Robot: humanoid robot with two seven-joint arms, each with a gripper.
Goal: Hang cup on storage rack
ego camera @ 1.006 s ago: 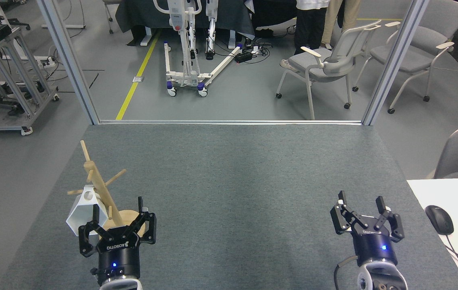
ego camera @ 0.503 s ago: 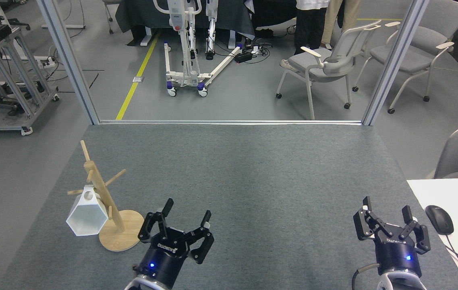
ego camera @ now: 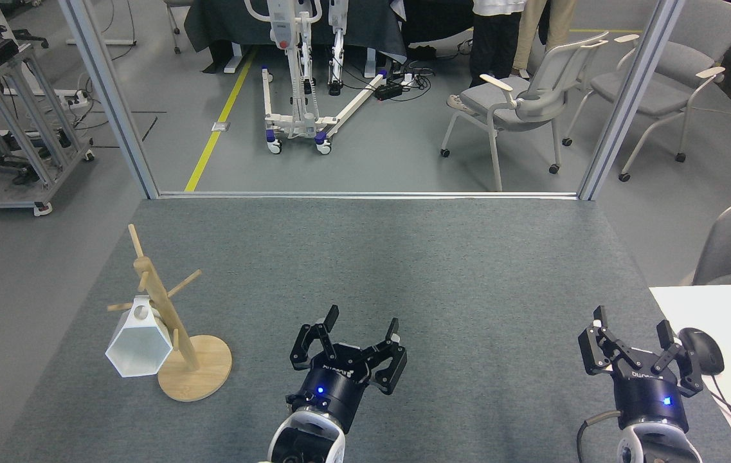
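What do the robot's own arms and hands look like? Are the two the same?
They look alike. Each hand, left and right, is black, with two fingers built of jointed links on a round black body. A small blue light glows on each body, and pale lettering runs across it. Below, each wrist turns white and grey. A dark cable loops beside the right wrist.

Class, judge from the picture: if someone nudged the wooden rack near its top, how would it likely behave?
The storage rack would probably tip rather than slide: its post is tall and slim over a small round base. The cup hanging on one side likely biases it leftward.
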